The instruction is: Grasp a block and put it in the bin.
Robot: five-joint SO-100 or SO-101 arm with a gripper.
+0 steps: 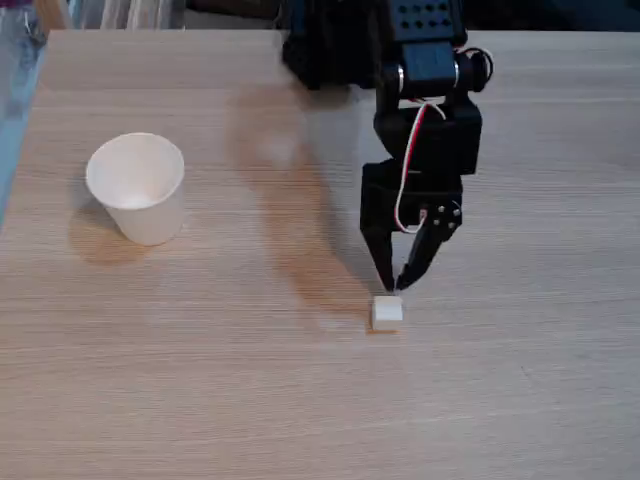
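Hovering just above the tiny white cube block [387,312], the black tool [393,285], tips almost together, should spread wider, then drop straight down.

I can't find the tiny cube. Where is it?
In the fixed view, the white cube sits on the wooden table, right of centre, just below the gripper, far right of the paper cup.

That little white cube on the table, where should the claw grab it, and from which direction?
Probably from straight above, pinching two opposite side faces of the block. It sits flat on the wooden table, apart from the paper cup, so its sides are free. The gripper hangs just over it, fingertips close together; it would likely need to open wider first.
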